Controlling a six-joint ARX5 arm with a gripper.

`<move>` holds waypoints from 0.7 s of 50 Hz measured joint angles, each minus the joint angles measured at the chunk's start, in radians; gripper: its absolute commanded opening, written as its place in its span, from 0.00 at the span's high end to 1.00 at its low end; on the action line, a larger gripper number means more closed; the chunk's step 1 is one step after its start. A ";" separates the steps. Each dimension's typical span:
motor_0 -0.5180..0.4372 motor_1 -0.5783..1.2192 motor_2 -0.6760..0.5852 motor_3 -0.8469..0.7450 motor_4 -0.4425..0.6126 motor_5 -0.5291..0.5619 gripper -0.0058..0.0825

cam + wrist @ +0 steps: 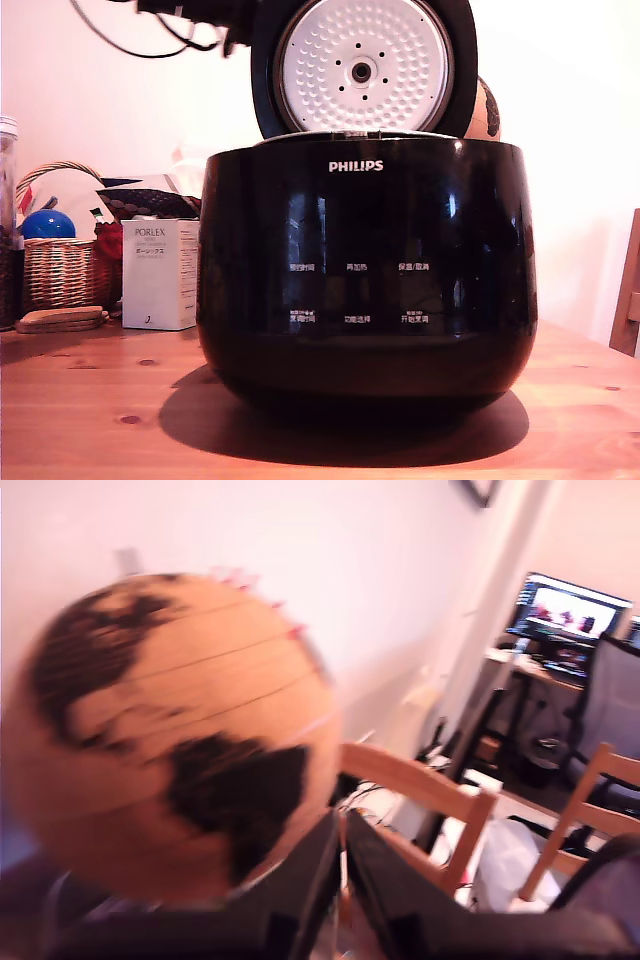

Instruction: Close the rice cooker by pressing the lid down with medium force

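The rice cooker [365,265] is a large glossy black pot with a white PHILIPS logo, standing mid-table in the exterior view. Its lid [362,65] stands open and upright, its dimpled silver-white inner disc facing the camera. The dark arm [195,12] reaches in from the exterior view's top left, level with the lid's upper edge and passing behind it. The gripper itself is hidden there. In the blurred wrist view, the gripper [342,830] shows two dark fingers pressed close together with nothing between them, in front of a globe; the lid's dark edge shows at the lower right.
An orange-and-black globe [170,740] sits behind the cooker, peeking out by the lid [487,110]. A white PORLEX box [158,275], a wicker basket [58,270] with a blue ball and a wooden coaster [60,319] stand at the exterior view's left. Wooden chairs [430,800] stand beyond.
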 measured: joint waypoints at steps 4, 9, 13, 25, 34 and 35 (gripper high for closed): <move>-0.020 0.001 0.000 0.004 0.000 0.000 0.96; -0.045 0.010 0.000 0.011 0.002 0.000 0.96; -0.061 0.023 0.000 0.016 0.004 0.000 0.96; -0.080 0.046 0.000 0.007 0.006 -0.014 0.96; -0.079 0.046 0.000 -0.044 0.106 -0.058 0.96; -0.079 0.046 0.000 -0.051 0.119 -0.066 0.96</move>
